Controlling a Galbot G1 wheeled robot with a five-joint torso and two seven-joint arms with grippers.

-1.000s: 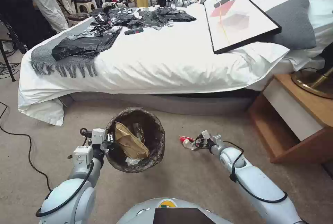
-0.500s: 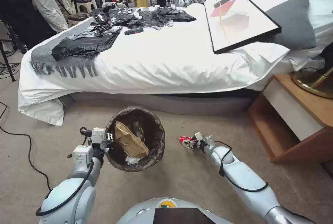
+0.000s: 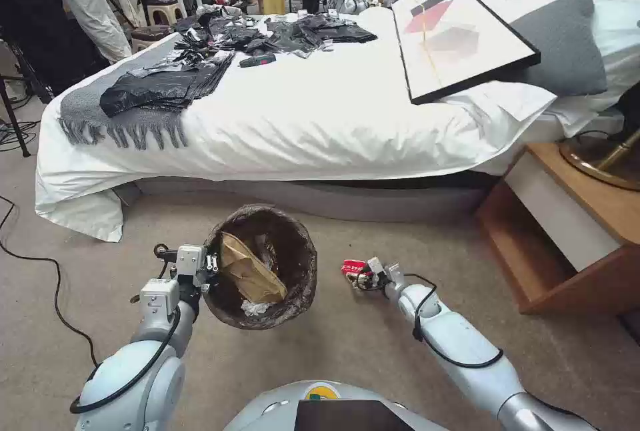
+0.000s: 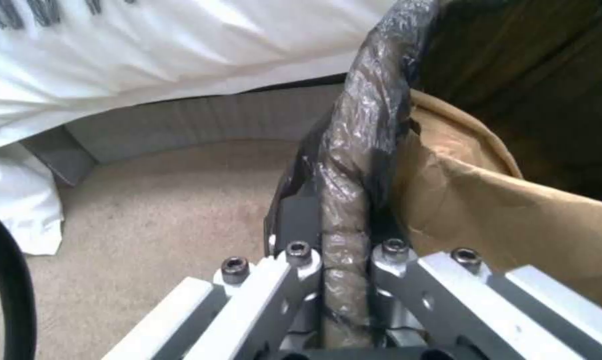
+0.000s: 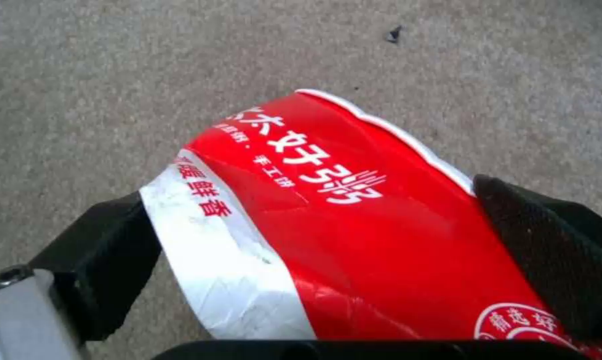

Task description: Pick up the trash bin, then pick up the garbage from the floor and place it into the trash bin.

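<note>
My left gripper (image 3: 210, 265) is shut on the rim of the trash bin (image 3: 297, 244), a round bucket lined with a dark bag, held above the carpet. In the left wrist view the bagged rim (image 4: 346, 200) sits pinched between the fingers (image 4: 294, 260). Inside the bin lie a brown paper bag (image 3: 248, 275) and white tissue (image 3: 252, 309). My right gripper (image 3: 360, 273) is open around a crushed red-white paper cup (image 3: 353, 266), a piece of garbage, to the right of the bin. The right wrist view shows the cup (image 5: 354, 220) between the open black pads (image 5: 94, 260) on the carpet.
A bed (image 3: 300, 117) with white sheets stands ahead, with black plastic bags (image 3: 167, 81) and a framed picture (image 3: 460, 34) on it. A wooden nightstand (image 3: 567, 231) is at the right. Cables (image 3: 40, 264) trail over the carpet at the left.
My right gripper has moved down, open, to the red-white cup. The left arm and the bin have stayed in place.
</note>
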